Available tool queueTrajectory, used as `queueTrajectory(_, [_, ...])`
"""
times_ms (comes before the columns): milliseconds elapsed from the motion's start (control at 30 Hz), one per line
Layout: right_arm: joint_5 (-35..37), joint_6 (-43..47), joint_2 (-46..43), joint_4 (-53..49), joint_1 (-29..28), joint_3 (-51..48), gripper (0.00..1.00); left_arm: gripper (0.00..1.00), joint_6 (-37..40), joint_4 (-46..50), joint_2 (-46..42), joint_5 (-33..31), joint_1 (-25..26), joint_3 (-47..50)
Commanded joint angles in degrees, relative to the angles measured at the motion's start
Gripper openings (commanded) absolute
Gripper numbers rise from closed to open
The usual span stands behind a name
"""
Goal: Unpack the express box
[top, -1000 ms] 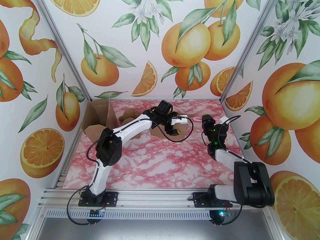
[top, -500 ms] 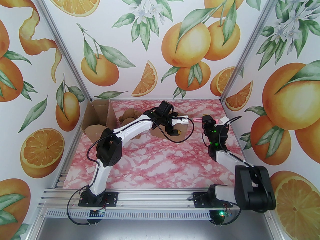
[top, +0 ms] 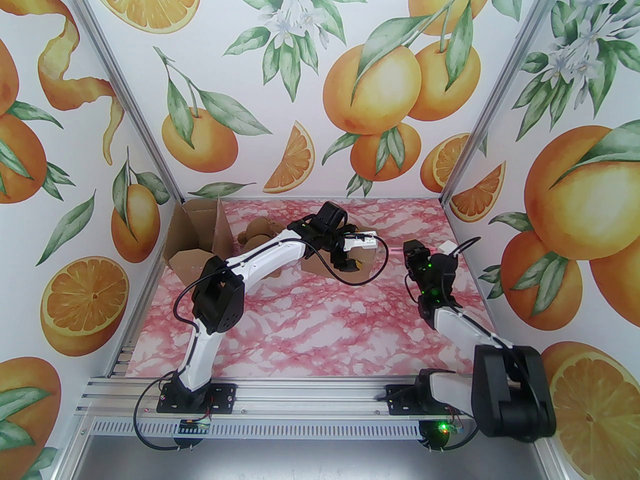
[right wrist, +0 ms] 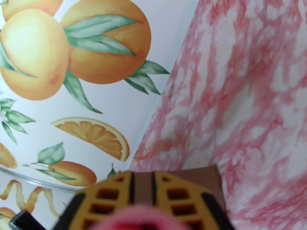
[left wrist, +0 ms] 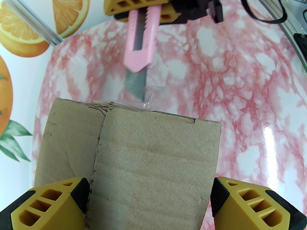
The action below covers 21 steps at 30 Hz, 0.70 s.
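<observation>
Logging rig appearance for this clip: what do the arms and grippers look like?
The left arm and right arm have white links, black joints and looping black cables; green lights dot the right one. The left gripper and right gripper have yellow hollow-ribbed fingers with black pads.

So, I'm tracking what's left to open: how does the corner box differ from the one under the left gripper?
The corner box stands with its flaps open; the small box has its flaps lying shut. The corner box sits in the far-left corner; the small box lies further right under the left gripper, with a pink knife at its right edge. Both are brown cardboard.
</observation>
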<state>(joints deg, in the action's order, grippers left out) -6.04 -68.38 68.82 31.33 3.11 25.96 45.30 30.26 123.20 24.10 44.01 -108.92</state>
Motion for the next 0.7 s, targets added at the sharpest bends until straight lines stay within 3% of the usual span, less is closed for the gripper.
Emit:
queueTrajectory(0, [1.0, 4.0, -0.3, -5.2, 0.3, 1.2, 0.0, 0.85, -0.8, 2.4, -1.6, -0.4, -0.2, 1.0])
queueTrajectory(167, [0.1, 2.8, 1.5, -0.3, 0.3, 1.2, 0.0, 0.86, -0.9, 2.3, -1.4, 0.0, -0.3, 1.0])
queueTrajectory(433, [8.1, 10.5, -9.9, -12.8, 0.4, 5.2, 0.0, 0.86, -0.9, 2.1, -1.2, 0.0, -0.3, 0.9])
queueTrajectory(667, [7.6, 8.3, -10.1, -8.2, 0.4, 5.5, 0.0, 0.86, -1.0, 1.9, -1.1, 0.4, -0.2, 0.8])
